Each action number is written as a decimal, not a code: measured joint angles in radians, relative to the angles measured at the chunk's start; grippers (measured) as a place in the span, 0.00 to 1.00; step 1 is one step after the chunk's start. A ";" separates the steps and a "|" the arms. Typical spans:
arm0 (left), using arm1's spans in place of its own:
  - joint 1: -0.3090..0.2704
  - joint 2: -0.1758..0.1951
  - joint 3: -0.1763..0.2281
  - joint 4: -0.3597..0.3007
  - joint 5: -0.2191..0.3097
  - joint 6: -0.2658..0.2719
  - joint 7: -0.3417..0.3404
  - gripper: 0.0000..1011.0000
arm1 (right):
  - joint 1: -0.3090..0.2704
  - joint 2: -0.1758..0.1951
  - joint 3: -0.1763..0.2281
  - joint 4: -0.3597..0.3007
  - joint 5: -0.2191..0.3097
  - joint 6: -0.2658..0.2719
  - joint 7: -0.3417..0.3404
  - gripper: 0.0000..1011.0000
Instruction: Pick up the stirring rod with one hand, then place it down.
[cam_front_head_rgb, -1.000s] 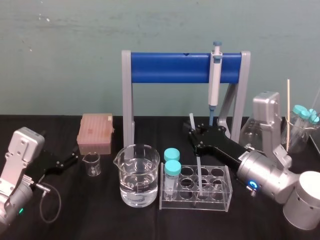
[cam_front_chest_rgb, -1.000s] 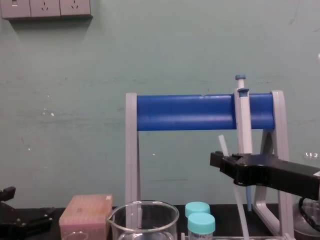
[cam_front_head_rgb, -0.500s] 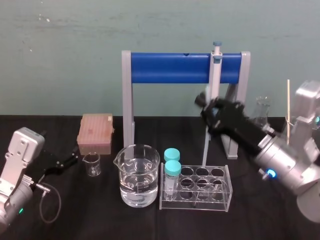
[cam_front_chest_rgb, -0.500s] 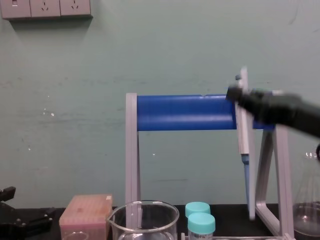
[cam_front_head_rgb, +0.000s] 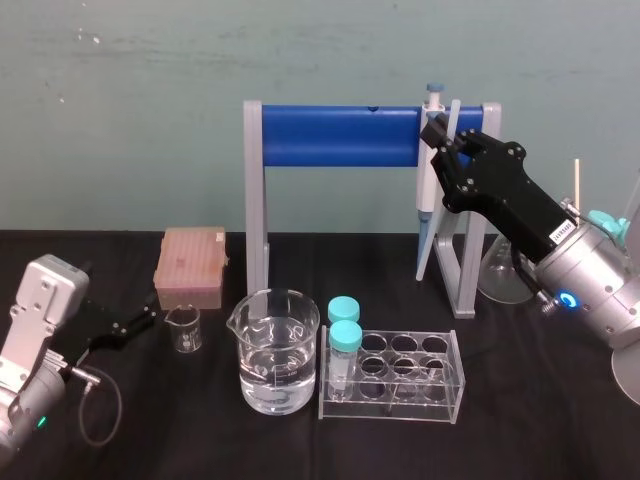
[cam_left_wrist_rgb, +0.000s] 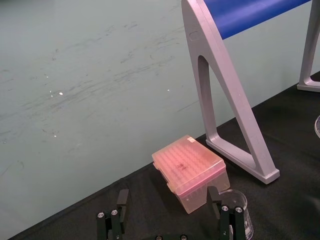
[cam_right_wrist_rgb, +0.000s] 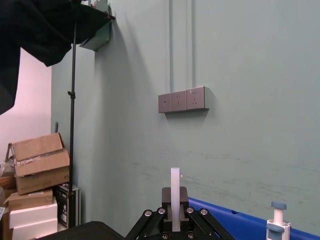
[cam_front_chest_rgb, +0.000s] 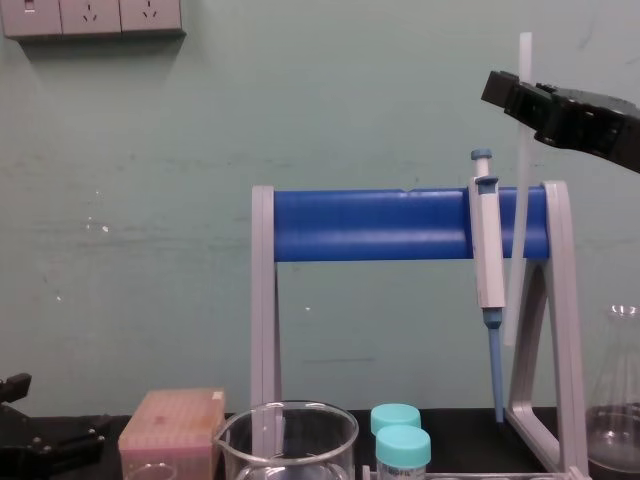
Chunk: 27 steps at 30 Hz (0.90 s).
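Pale green wall stands behind the black table (cam_front_head_rgb: 560, 420). The right gripper (cam_front_chest_rgb: 520, 92) is raised at the right end of the blue pipette stand (cam_front_chest_rgb: 370, 225), its fingers closed on the stirring rod (cam_right_wrist_rgb: 174, 192) near the upper end. The rod hangs almost upright, just beside the hanging pipette (cam_front_chest_rgb: 484, 240), its lower end in the air, well above the tube rack (cam_front_head_rgb: 395, 375). The left gripper (cam_front_head_rgb: 138, 322) stays low at the left, fingers wide apart, near the pink tip box (cam_front_head_rgb: 190, 265).
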 joint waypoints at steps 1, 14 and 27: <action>0.000 0.000 0.000 0.000 0.000 0.000 0.000 0.99 | 0.000 0.000 0.000 0.000 0.000 0.000 0.000 0.07; 0.000 0.000 0.000 0.000 0.000 0.000 0.000 0.99 | -0.015 0.016 -0.003 -0.016 0.009 0.007 0.005 0.07; 0.000 0.000 0.000 0.000 0.000 0.000 0.000 0.99 | -0.024 0.030 -0.007 -0.027 0.015 0.013 0.010 0.07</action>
